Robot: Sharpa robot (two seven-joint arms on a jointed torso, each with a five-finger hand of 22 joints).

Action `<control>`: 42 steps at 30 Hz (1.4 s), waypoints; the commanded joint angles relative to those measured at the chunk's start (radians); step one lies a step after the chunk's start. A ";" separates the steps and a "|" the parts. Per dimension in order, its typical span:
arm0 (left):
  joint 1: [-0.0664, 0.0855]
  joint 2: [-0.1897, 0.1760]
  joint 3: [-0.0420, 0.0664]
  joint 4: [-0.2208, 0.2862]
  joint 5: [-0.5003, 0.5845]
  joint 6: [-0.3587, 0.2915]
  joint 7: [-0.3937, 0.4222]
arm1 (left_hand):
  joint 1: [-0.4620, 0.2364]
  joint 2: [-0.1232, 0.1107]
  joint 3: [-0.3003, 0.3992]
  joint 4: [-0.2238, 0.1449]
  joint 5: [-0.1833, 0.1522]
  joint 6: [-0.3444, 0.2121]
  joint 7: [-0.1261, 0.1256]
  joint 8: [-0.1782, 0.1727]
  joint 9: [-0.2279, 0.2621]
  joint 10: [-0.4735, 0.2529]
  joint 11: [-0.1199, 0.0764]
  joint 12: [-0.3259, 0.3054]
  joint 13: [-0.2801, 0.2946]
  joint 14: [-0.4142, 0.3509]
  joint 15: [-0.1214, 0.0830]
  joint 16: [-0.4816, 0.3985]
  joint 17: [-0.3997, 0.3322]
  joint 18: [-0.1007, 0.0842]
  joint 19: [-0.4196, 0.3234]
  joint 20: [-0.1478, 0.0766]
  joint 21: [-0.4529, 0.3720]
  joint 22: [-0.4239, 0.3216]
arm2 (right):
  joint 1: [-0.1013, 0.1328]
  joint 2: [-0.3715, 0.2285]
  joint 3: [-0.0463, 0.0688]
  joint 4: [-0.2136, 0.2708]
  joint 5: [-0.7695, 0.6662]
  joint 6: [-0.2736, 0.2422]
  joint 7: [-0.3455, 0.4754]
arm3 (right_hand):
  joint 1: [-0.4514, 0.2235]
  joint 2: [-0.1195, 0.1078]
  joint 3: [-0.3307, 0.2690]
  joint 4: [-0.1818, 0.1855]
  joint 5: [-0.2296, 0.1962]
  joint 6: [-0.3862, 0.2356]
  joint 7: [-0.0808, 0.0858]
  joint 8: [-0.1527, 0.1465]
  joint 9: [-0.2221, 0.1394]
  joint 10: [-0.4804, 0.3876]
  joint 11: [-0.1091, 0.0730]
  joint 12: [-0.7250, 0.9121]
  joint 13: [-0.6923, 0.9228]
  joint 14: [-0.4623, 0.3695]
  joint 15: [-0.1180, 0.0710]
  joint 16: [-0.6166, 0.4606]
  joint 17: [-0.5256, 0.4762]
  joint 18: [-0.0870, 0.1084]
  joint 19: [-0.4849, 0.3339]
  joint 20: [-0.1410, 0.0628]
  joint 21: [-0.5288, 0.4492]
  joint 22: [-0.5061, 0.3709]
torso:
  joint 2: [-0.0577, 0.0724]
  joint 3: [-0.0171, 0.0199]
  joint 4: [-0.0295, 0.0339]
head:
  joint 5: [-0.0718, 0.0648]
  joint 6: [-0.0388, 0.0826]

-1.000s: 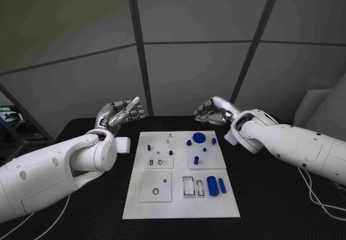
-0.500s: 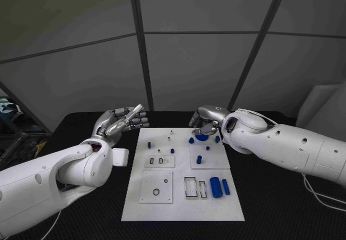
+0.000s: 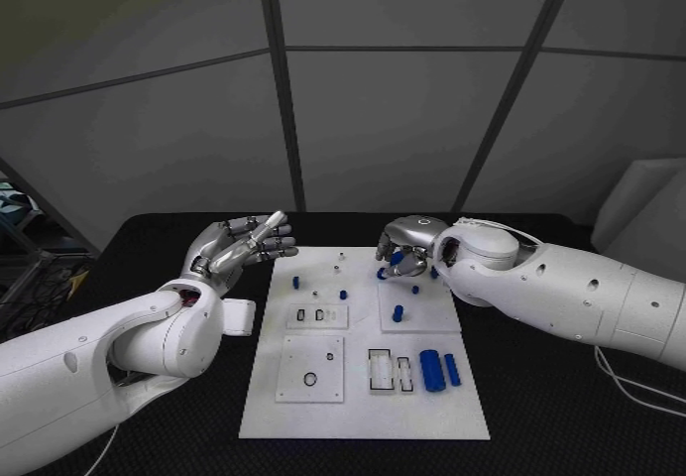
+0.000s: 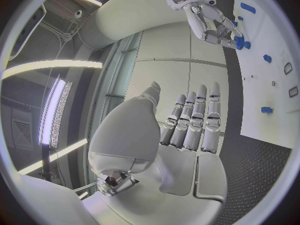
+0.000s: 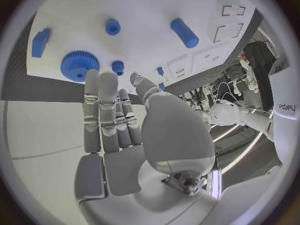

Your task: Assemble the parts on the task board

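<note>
- Head view: dim room, grey wall panels dull, dark toward the upper left corner; black table [image 3: 572, 397] swallows detail.
- Task board [image 3: 365, 347] is the brightest surface there, evenly lit, no hard glare; blue parts cast only faint short shadows.
- White arms show soft highlights along their tops, undersides shaded.
- Left wrist view: bright strip lights [image 4: 53, 110] blown out, streaked into arcs; soft sheen on the left hand [image 4: 181, 130].
- Right wrist view: right hand [image 5: 125, 120] palm side in shade; blue gear [image 5: 79, 65] sharp, board bright.
- Both wrist views: heavy fisheye bending, straight edges curve, rim blurred inside a dark frame.
</note>
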 commanded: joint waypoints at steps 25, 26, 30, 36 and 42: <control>0.001 0.000 0.001 0.006 -0.010 0.014 -0.006 | 0.005 -0.004 -0.001 -0.006 -0.001 -0.011 0.036 -0.007 -0.001 -0.010 0.002 -0.006 -0.001 0.006 0.004 -0.008 0.001 -0.004 0.006 -0.001 0.002 -0.002 | 0.003 0.034 0.001 -0.044 -0.034 0.055 -0.010 | 0.024 0.011 0.056 0.043 -0.001 0.011 0.000 -0.001 0.001 0.029 -0.007 0.007 -0.002 0.021 0.000 0.339 0.366 -0.019 0.069 0.000 0.220 0.260 | 0.018 0.0043 0.0030 | -0.001 -0.005; 0.001 0.001 0.001 0.006 -0.010 0.014 -0.006 | 0.005 -0.004 -0.001 -0.006 -0.001 -0.011 0.036 -0.007 -0.001 -0.010 0.002 -0.006 -0.001 0.006 0.004 -0.008 0.001 -0.004 0.006 -0.001 0.002 -0.002 | 0.003 0.035 0.001 -0.045 -0.034 0.056 -0.010 | 0.024 0.011 0.057 0.044 -0.001 0.012 0.000 -0.001 0.001 0.030 -0.007 0.007 -0.002 0.022 -0.001 0.343 0.370 -0.020 0.071 0.000 0.224 0.265 | 0.018 0.0043 0.0031 | -0.001 -0.006; 0.001 0.002 0.001 0.005 -0.010 0.015 -0.007 | 0.005 -0.004 -0.001 -0.006 -0.001 -0.012 0.037 -0.008 -0.001 -0.010 0.002 -0.007 -0.001 0.006 0.004 -0.008 0.001 -0.004 0.006 -0.001 0.002 -0.002 | 0.003 0.038 0.001 -0.051 -0.032 0.063 -0.008 | 0.024 0.009 0.065 0.048 -0.001 0.017 0.000 0.000 0.001 0.035 -0.008 0.007 -0.002 0.024 -0.001 0.363 0.393 -0.023 0.081 -0.001 0.244 0.291 | 0.019 0.0044 0.0031 | 0.000 -0.007; 0.001 0.002 0.001 0.005 -0.010 0.015 -0.008 | 0.005 -0.004 -0.001 -0.006 -0.001 -0.012 0.037 -0.008 -0.001 -0.010 0.002 -0.007 -0.001 0.006 0.004 -0.008 0.001 -0.004 0.006 -0.001 0.002 -0.002 | 0.003 0.044 0.001 -0.060 -0.031 0.070 -0.005 | 0.024 0.008 0.071 0.051 -0.001 0.021 -0.001 0.000 0.001 0.039 -0.009 0.007 -0.002 0.026 -0.002 0.376 0.407 -0.025 0.087 -0.001 0.257 0.308 | 0.020 0.0041 0.0037 | 0.000 -0.009; 0.001 0.003 0.001 0.004 -0.010 0.016 -0.009 | 0.005 -0.004 -0.001 -0.006 -0.001 -0.012 0.037 -0.008 -0.001 -0.010 0.002 -0.007 -0.001 0.006 0.004 -0.008 0.001 -0.004 0.006 -0.001 0.002 -0.002 | 0.002 0.049 0.001 -0.066 -0.031 0.077 -0.003 | 0.029 0.009 0.084 0.052 -0.001 0.030 -0.002 0.002 0.002 0.047 -0.011 0.008 -0.002 0.029 -0.003 0.397 0.432 -0.029 0.098 -0.002 0.280 0.338 | 0.021 0.0035 0.0051 | 0.000 -0.011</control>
